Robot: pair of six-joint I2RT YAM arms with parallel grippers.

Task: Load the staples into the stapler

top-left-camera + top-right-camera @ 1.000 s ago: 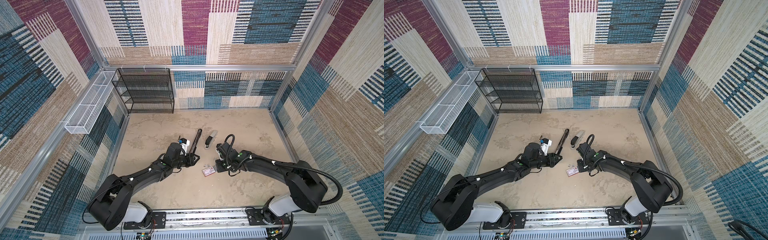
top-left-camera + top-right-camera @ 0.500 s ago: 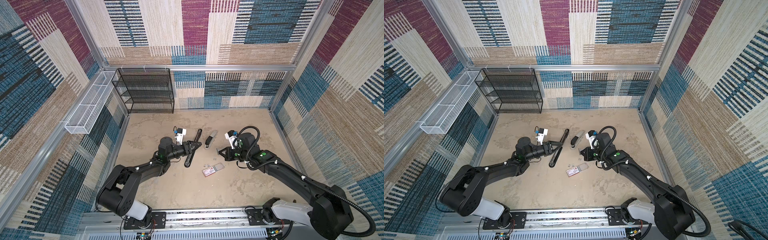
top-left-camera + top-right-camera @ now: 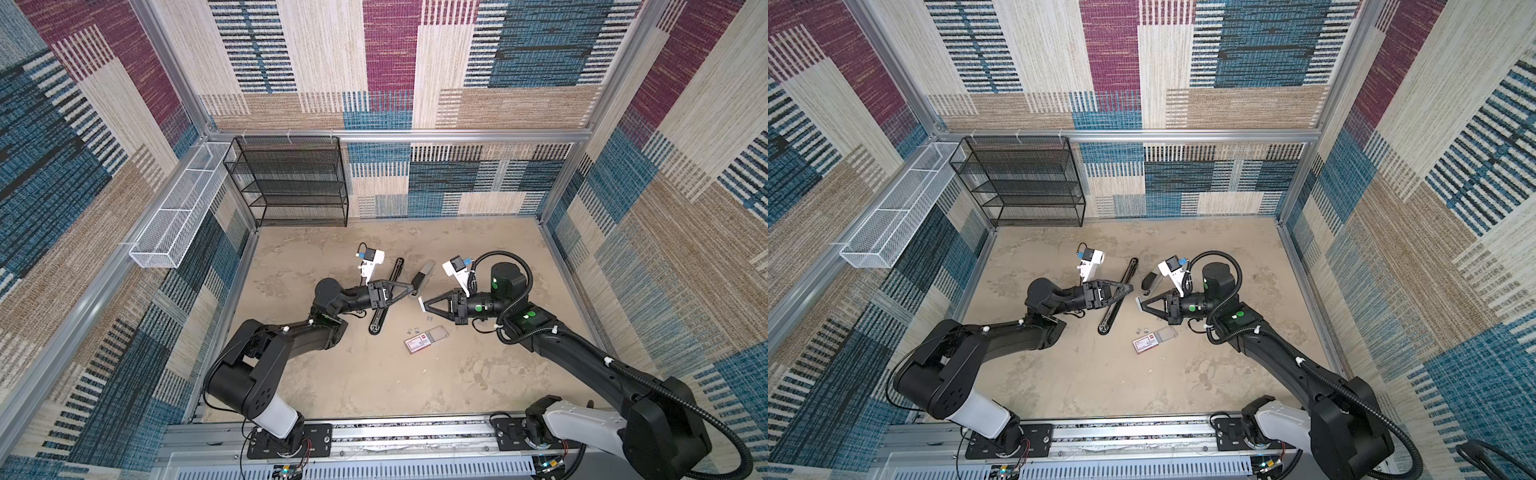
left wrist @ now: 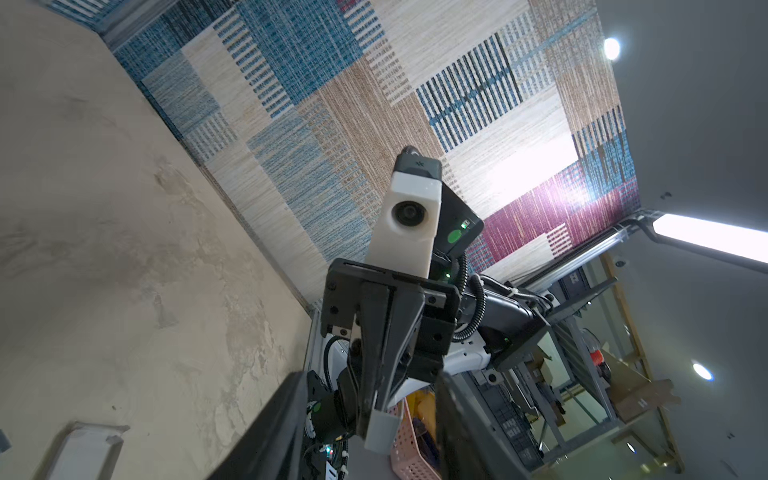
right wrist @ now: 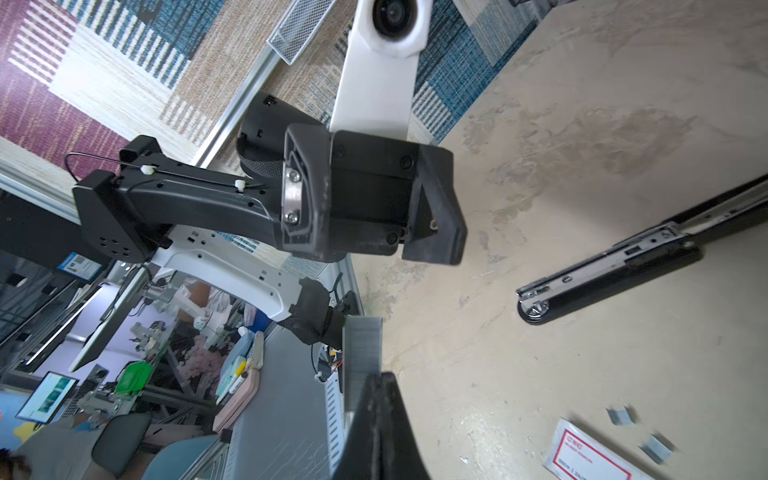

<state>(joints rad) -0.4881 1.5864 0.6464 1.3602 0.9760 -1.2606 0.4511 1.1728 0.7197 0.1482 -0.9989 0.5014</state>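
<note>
Robotics lab, I'd say: aluminium-framed test cell (image 3: 457, 135) lined with patterned fabric (image 3: 390, 62), and blurry stuff outside that looks like monitors (image 5: 46, 397) and cluttered workbenches (image 5: 237, 374).

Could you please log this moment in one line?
left gripper: open | right gripper: shut on staples | stapler: lying open

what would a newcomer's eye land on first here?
Over the table, the right gripper, shut on a strip of staples, faces the open left gripper nose to nose. On the table lie the black stapler, hinged open flat, and the red-and-white box with loose staple bits by it.
</note>
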